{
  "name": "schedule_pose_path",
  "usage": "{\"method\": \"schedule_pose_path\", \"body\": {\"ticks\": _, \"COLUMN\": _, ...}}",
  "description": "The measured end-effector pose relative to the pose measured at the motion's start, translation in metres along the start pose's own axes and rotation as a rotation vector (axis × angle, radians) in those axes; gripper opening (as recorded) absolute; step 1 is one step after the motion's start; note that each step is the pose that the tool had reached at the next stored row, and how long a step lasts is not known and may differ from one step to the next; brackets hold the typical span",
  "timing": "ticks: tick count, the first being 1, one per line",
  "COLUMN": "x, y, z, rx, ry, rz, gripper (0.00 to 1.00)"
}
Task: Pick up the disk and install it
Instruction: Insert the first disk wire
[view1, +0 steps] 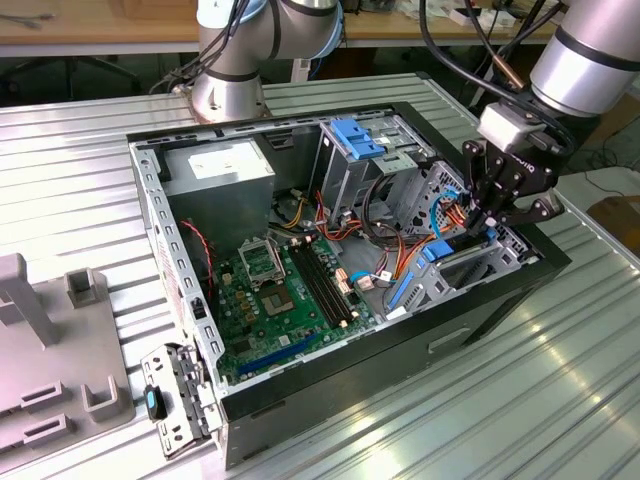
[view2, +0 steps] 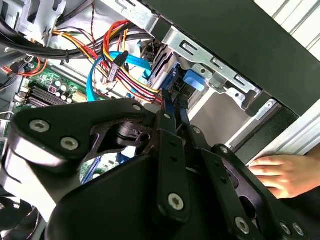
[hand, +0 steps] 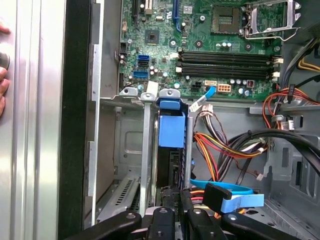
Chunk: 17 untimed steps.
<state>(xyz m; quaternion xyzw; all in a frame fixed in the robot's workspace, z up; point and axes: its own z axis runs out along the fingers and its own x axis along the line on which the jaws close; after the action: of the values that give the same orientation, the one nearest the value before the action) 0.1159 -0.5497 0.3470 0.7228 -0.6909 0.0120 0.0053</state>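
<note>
**Q:** Disk (hand: 171, 131) position at this moment?

**A:** It stood on edge in the drive bay (hand: 131, 150) at the case's front corner, its blue carrier showing between the metal rails. My gripper (view1: 487, 222) was closed on its upper edge; in the second wrist view the fingers (view2: 169, 150) pinched a thin dark edge between them.

**Q:** Surroundings, near to far?

**A:** Just beside the disk ran a blue data cable (hand: 227, 196) and a bundle of coloured power wires (hand: 225, 147). Beyond lay the green motherboard (hand: 200, 45) with its memory slots and processor socket. A person's hand (view2: 282, 174) rested on the metal table top.
</note>
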Motion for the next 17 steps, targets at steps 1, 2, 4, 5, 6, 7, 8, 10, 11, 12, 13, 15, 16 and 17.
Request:
{"method": "schedule_pose_path", "body": {"ticks": 1, "x": -0.0001, "y": 0.0000, "z": 0.0001, "rx": -0.0002, "ry": -0.0001, "rz": 0.007, "gripper": 0.16}}
{"method": "schedule_pose_path", "body": {"ticks": 2, "x": -0.0002, "y": 0.0000, "z": 0.0001, "rx": -0.0003, "ry": -0.0001, "rz": 0.014, "gripper": 0.16}}
{"method": "schedule_pose_path", "body": {"ticks": 4, "x": -0.0010, "y": -0.0001, "z": -0.0001, "rx": -0.0007, "ry": 0.0001, "rz": 0.028, "gripper": 0.16}}
{"method": "schedule_pose_path", "body": {"ticks": 5, "x": -0.0010, "y": -0.0001, "z": 0.0000, "rx": -0.0007, "ry": 0.0001, "rz": 0.031, "gripper": 0.16}}
{"method": "schedule_pose_path", "body": {"ticks": 6, "x": -0.0010, "y": -0.0001, "z": 0.0000, "rx": -0.0008, "ry": 0.0002, "rz": 0.034, "gripper": 0.16}}
{"method": "schedule_pose_path", "body": {"ticks": 7, "x": -0.0011, "y": -0.0001, "z": 0.0000, "rx": -0.0008, "ry": 0.0001, "rz": 0.035, "gripper": 0.16}}
{"method": "schedule_pose_path", "body": {"ticks": 8, "x": -0.0011, "y": -0.0001, "z": 0.0000, "rx": -0.0008, "ry": 0.0002, "rz": 0.035, "gripper": 0.16}}
{"method": "schedule_pose_path", "body": {"ticks": 10, "x": -0.0011, "y": -0.0001, "z": 0.0013, "rx": -0.0009, "ry": 0.0005, "rz": 0.035, "gripper": 0.16}}
{"method": "schedule_pose_path", "body": {"ticks": 11, "x": -0.0011, "y": 0.0000, "z": 0.0020, "rx": -0.0009, "ry": 0.0006, "rz": 0.035, "gripper": 0.16}}
{"method": "schedule_pose_path", "body": {"ticks": 12, "x": -0.0011, "y": 0.0000, "z": 0.0025, "rx": -0.0009, "ry": 0.0006, "rz": 0.035, "gripper": 0.16}}
{"method": "schedule_pose_path", "body": {"ticks": 13, "x": -0.0011, "y": 0.0000, "z": 0.0030, "rx": -0.0009, "ry": 0.0002, "rz": 0.035, "gripper": 0.16}}
{"method": "schedule_pose_path", "body": {"ticks": 15, "x": -0.0012, "y": 0.0000, "z": 0.0031, "rx": -0.0008, "ry": 0.0002, "rz": 0.035, "gripper": 0.16}}
{"method": "schedule_pose_path", "body": {"ticks": 16, "x": -0.0011, "y": 0.0000, "z": 0.0029, "rx": -0.0009, "ry": 0.0001, "rz": 0.035, "gripper": 0.16}}
{"method": "schedule_pose_path", "body": {"ticks": 17, "x": -0.0011, "y": -0.0001, "z": 0.0019, "rx": -0.0008, "ry": -0.0007, "rz": 0.035, "gripper": 0.16}}
